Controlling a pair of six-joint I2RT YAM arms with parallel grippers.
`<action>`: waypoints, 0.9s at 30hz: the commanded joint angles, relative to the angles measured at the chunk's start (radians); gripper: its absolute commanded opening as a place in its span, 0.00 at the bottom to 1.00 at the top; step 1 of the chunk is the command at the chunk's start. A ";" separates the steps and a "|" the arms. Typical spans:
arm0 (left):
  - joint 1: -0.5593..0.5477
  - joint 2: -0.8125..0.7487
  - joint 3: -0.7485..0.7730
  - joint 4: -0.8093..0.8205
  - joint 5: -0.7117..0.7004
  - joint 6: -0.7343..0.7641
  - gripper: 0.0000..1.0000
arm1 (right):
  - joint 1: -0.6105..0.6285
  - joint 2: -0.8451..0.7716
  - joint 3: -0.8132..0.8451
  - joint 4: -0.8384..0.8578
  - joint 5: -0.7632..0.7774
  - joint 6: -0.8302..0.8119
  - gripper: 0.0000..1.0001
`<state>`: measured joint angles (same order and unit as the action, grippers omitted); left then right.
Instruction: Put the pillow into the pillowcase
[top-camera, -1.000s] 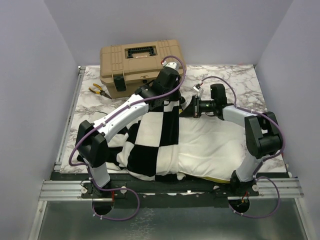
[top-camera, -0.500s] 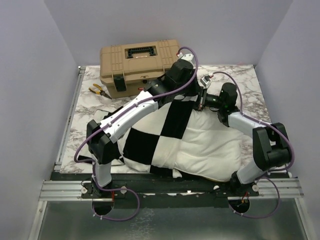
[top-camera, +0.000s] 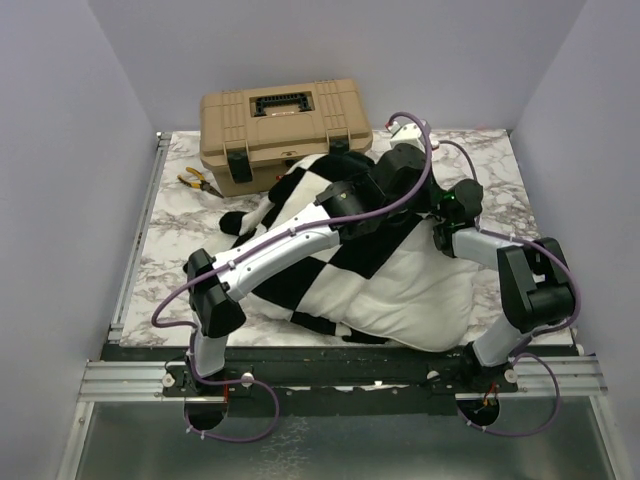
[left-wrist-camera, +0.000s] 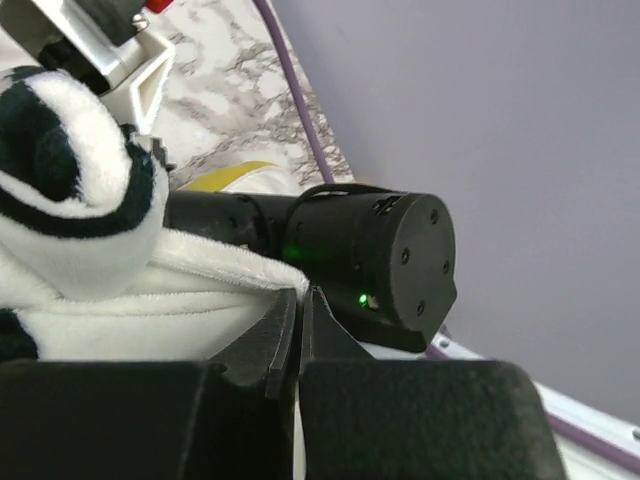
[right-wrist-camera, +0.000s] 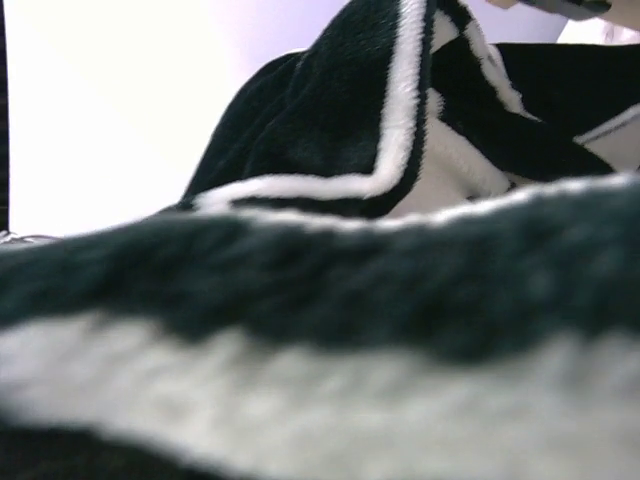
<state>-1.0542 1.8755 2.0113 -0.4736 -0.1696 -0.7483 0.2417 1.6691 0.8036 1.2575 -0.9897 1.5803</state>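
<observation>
Left tool (left-wrist-camera: 298, 305) clamped on the hem of the pillowcase (top-camera: 375, 255), which lay half over the pillow (top-camera: 420, 300) at centre right. Right tool (top-camera: 445, 207) buried in fleece, its grip unreadable. The sleeving step looked midway; next, the opening probably needed hauling toward the lower right.

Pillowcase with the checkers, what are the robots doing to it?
Two robot arms are dressing a pillow. The left gripper pinches the edge of the checkered pillowcase at the far side of the table. The right arm reaches into the same bunched fabric. Much of the white pillow is not yet covered.
</observation>
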 joint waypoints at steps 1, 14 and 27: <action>-0.152 0.099 0.151 0.284 0.214 -0.134 0.00 | 0.049 -0.057 0.034 -0.157 0.139 -0.055 0.00; -0.203 0.127 0.073 0.178 0.108 -0.073 0.00 | 0.080 -0.078 0.083 -0.604 0.144 -0.342 0.01; 0.032 -0.164 -0.387 0.197 -0.121 -0.177 0.00 | 0.079 -0.213 0.309 -1.643 0.485 -1.110 0.80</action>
<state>-1.0698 1.7653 1.6703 -0.3565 -0.3683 -0.8635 0.3058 1.5120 1.0485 -0.0765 -0.6785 0.7177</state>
